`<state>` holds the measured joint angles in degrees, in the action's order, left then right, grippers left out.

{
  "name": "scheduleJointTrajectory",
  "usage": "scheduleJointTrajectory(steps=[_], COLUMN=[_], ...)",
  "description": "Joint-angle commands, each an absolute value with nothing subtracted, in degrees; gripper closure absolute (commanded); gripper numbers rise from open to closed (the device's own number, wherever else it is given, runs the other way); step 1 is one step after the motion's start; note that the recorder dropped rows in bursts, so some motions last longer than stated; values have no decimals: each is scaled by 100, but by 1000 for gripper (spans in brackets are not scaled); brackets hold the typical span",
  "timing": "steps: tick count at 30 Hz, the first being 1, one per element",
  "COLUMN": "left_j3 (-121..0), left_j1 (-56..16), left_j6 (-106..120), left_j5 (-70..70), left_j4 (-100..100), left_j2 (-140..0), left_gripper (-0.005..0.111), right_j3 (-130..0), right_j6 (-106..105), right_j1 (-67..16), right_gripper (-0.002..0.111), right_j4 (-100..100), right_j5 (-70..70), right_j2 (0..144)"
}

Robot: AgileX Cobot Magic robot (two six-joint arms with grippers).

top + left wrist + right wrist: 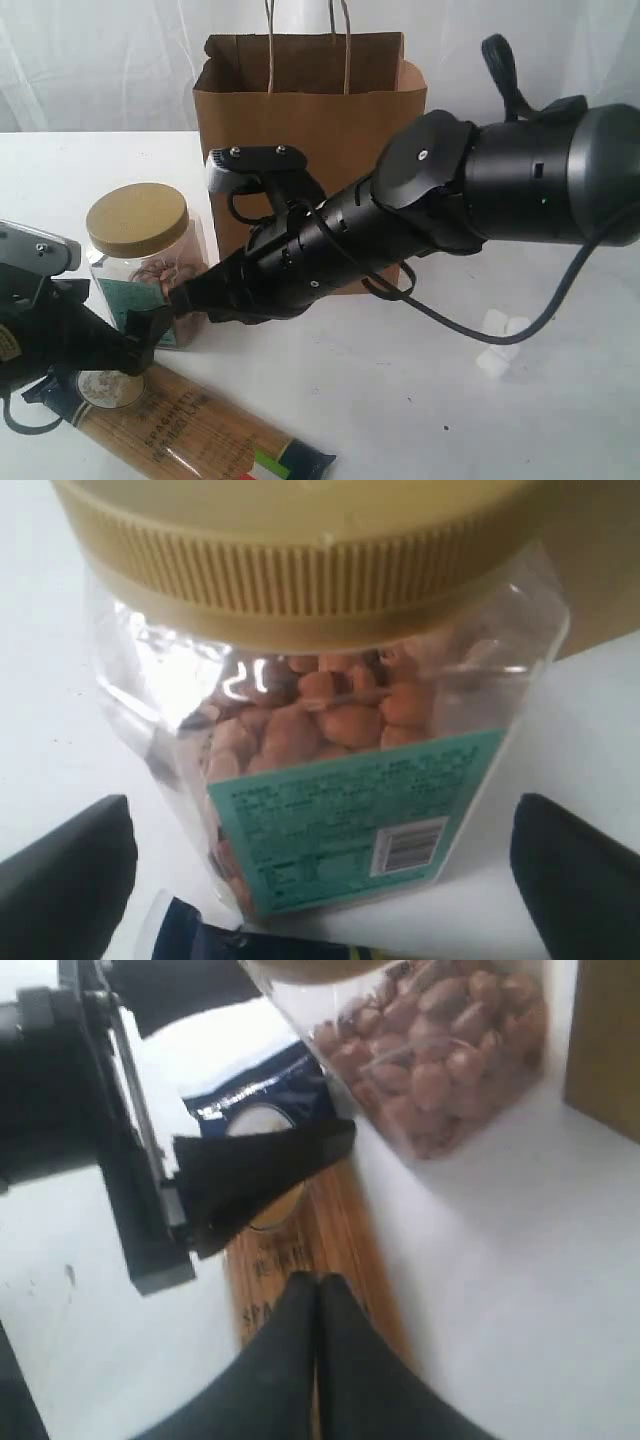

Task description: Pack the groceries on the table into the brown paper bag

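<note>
The tan-lidded clear nut jar [140, 250] stands on the table [400, 400] left of the brown paper bag [310, 120]. My left gripper [140, 338] is open just in front of the jar. In the left wrist view the jar [330, 730] fills the frame, with one finger [60, 880] and the other finger [580, 880] wide apart on either side. My right gripper [186, 300] reaches across and is shut and empty, its tip beside the jar's base. Its closed tips [318, 1285] hover over the spaghetti packet [300, 1250], which lies at the front [190, 430].
White patches of glare lie on the table to the right of the bag. The right arm's thick body and cable span the middle in front of the bag. The left gripper [250, 1175] shows close to the right one in the right wrist view.
</note>
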<state>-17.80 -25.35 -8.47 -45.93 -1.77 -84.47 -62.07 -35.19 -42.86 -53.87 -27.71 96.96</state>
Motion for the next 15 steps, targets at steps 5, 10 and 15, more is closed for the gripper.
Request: scheduleJointTrajectory(steps=[5,10,15], left_j3=[-1888,-1888,-1888], left_j1=[-2562,-2562,-2562], left_j6=[-922,-1011,-1075], left_j5=[-4763,-5028,-5274], left_j4=[-107,-130,-131], left_j2=[-8727,-8751,-8751], left_gripper=[2,2,2], right_j3=[-6202,-6221,-6221], right_j6=[-4180,-4825,-5274], right_j1=[-4281,-4281,-4281], right_gripper=[108,108,108], right_j4=[-6454,-6950,-7675], right_j5=[-1972,-1925,-1580], right_j2=[9982,10080,10290])
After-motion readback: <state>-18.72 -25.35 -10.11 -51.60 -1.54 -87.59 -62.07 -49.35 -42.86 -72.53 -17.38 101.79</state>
